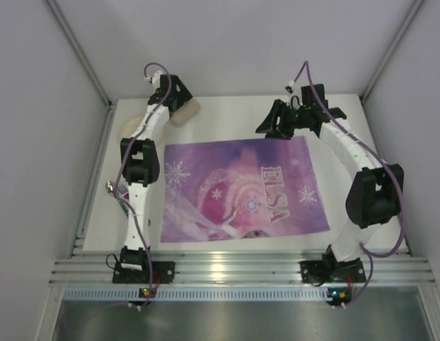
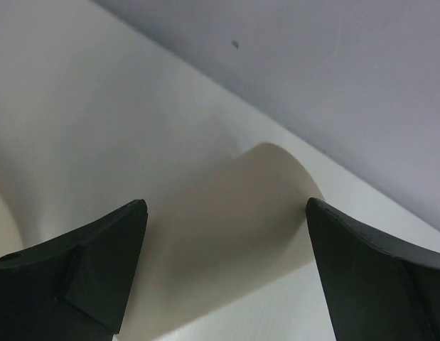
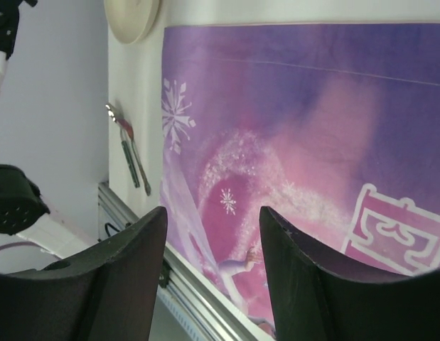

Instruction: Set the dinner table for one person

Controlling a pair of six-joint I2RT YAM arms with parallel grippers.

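The dinner table (image 1: 227,114) lies under everything, a flat matte white top running from the ribbed aluminium rail (image 1: 234,268) at the near edge to the far wall. We judge it stiff, heavy and fixed: nothing to take hold of, only a firm face to set things down on, and dull enough that crockery should not skate. Along its left edge lie slim pieces of cutlery (image 1: 117,193), too small for us to name, and farther back a round cream plate (image 1: 131,128). In the far left corner the left gripper (image 2: 225,213) has its black fingers wide apart on either side of a smooth cream cup (image 2: 266,181), so near its walls that we cannot tell whether they clamp it. A thin purple picture placemat (image 1: 241,188) lies flat across the middle. Above its far edge, toward the right, hangs the right gripper (image 3: 212,213), fingers parted with nothing between them.
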